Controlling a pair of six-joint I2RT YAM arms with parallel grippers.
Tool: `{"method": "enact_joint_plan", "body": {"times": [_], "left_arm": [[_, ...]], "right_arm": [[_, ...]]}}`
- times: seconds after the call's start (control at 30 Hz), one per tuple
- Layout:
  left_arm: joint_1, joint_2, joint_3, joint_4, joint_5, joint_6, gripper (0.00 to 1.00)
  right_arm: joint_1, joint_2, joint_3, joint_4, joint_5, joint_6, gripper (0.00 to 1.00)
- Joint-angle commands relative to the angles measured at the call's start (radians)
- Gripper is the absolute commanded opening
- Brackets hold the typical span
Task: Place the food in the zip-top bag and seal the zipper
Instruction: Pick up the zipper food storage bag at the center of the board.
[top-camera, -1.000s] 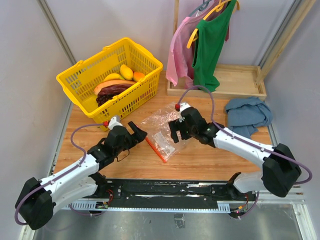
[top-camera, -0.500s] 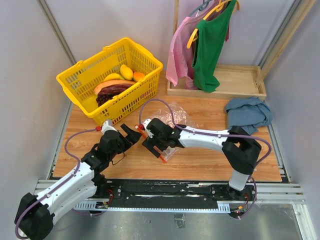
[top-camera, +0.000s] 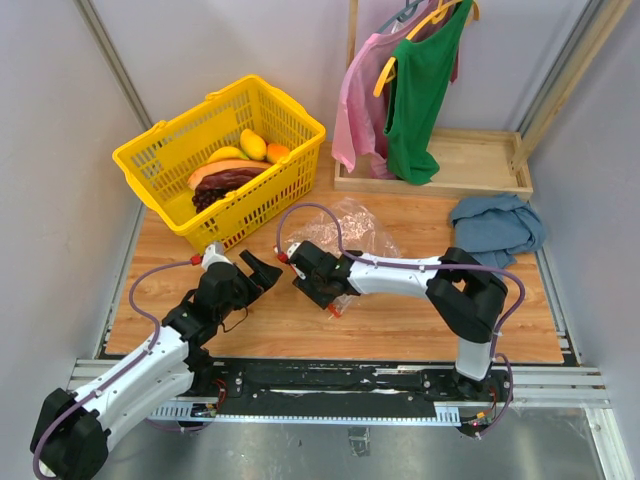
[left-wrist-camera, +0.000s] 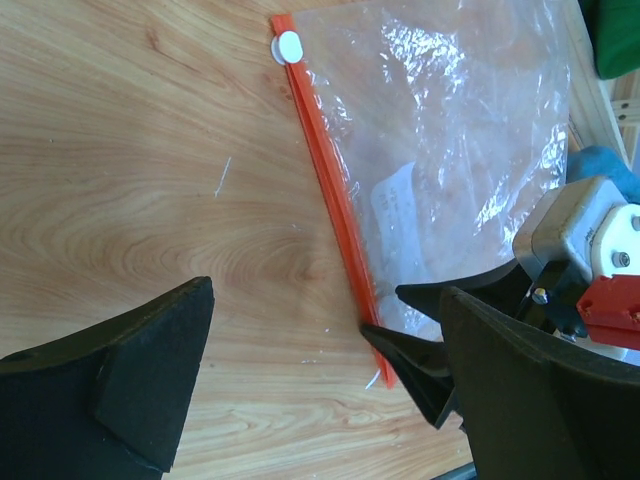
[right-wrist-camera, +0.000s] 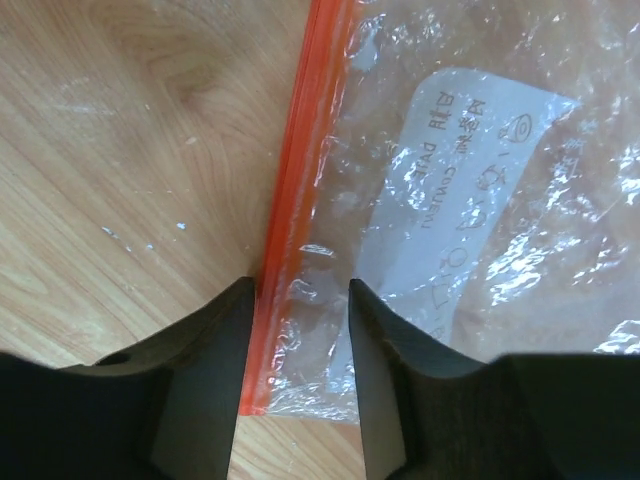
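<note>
The zip-top bag (top-camera: 352, 228) lies flat and clear on the table, with a white label (right-wrist-camera: 470, 170) showing through it. Its zipper (left-wrist-camera: 328, 190) is an orange strip along the left edge, with a white tab (left-wrist-camera: 289, 47) at the far end. My right gripper (top-camera: 318, 285) (right-wrist-camera: 300, 290) is down at the bag's near corner. Its fingers straddle the zipper end with a narrow gap, and the bag is not pinched. My left gripper (top-camera: 262, 268) (left-wrist-camera: 328, 300) is wide open just left of the zipper, holding nothing. The food (top-camera: 228, 172) lies in the yellow basket (top-camera: 150, 150).
Pink and green shirts (top-camera: 400, 80) hang over a wooden tray (top-camera: 480, 160) at the back right. A blue cloth (top-camera: 495, 225) is crumpled on the right. The right arm's fingertip (left-wrist-camera: 420, 365) shows close beside my left gripper's right finger.
The right arm swung left across the bag and dropped onto its near zipper corner, its jaws narrowing. The left gripper pulled back slightly and stayed wide open.
</note>
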Motion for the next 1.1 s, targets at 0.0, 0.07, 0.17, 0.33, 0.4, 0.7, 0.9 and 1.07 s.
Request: {"method": "enact_joint_plan", "body": {"times": [0.0,0.07,0.17,0.33,0.4,0.7,0.9,1.07], "left_arm": [[0.007,0.001,-0.005,0.031,0.023,0.001,0.98],[0.007,0.007,-0.006,0.041,0.033,0.003,0.98],[0.007,0.021,-0.004,0.054,0.048,0.007,0.98],[0.007,0.037,-0.003,0.062,0.053,0.009,0.98],[0.007,0.037,-0.006,0.066,0.058,0.01,0.98],[0.007,0.032,0.004,0.05,0.047,0.02,0.98],[0.006,0.016,0.024,0.022,0.011,0.026,0.98],[0.007,0.002,0.035,-0.004,-0.012,0.04,0.98]], "right_arm": [[0.01,-0.037,-0.02,0.001,0.07,0.02,0.36],[0.01,-0.054,-0.028,0.007,0.107,0.034,0.27],[0.01,-0.079,-0.036,0.011,0.183,0.062,0.19],[0.01,-0.097,-0.041,0.016,0.287,0.07,0.17],[0.008,-0.082,-0.041,0.018,0.316,0.071,0.19],[0.01,-0.085,-0.046,0.054,0.182,0.022,0.57],[0.008,0.001,0.004,0.029,0.224,0.024,0.65],[-0.021,0.061,0.043,0.02,0.182,0.048,0.69]]}}
